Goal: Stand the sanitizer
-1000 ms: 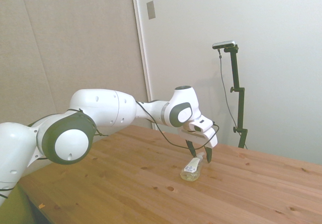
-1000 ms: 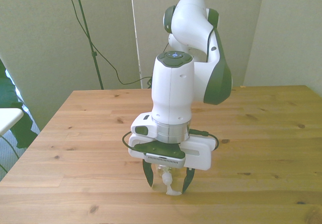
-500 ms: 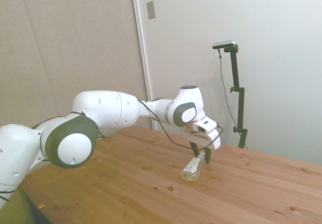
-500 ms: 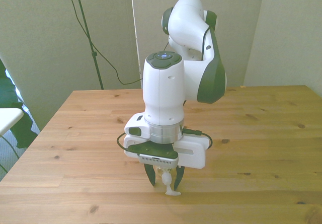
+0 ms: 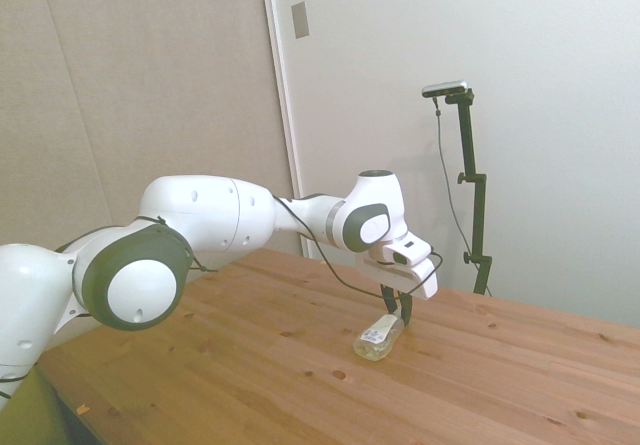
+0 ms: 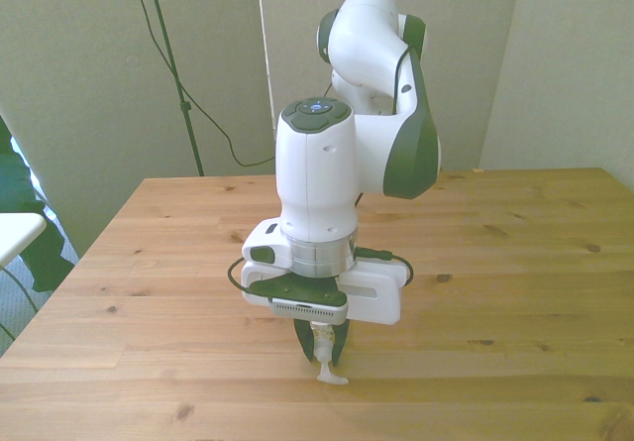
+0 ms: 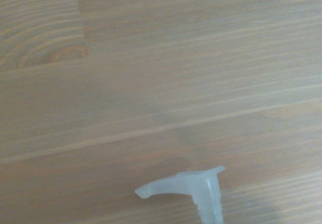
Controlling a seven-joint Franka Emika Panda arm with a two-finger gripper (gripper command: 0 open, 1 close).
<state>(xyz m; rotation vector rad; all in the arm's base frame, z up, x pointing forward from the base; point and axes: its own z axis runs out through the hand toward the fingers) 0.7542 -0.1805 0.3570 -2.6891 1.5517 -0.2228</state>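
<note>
Gripping the neck of the sanitizer [image 5: 379,334], just below its white pump, the tool [image 6: 323,348] has its two dark fingers drawn close together on the bottle, as the front view shows; the tool points down toward the counter [image 6: 515,263] from the white arm [image 5: 210,220]; the bottle is not upright, it lies on its side on the wood, with its pump end between the fingers; in the wrist view the white nozzle [image 7: 181,186] sticks out sideways above the bare planks; in the front view the nozzle tip shows just under the fingers, near the counter's front edge; I judge that the grasp is made and the tilting up has not yet begun; what is left is to bring the bottle fully vertical on its base, then release it; because the hold is high on a narrow neck, the bottom may slide on the wood.
</note>
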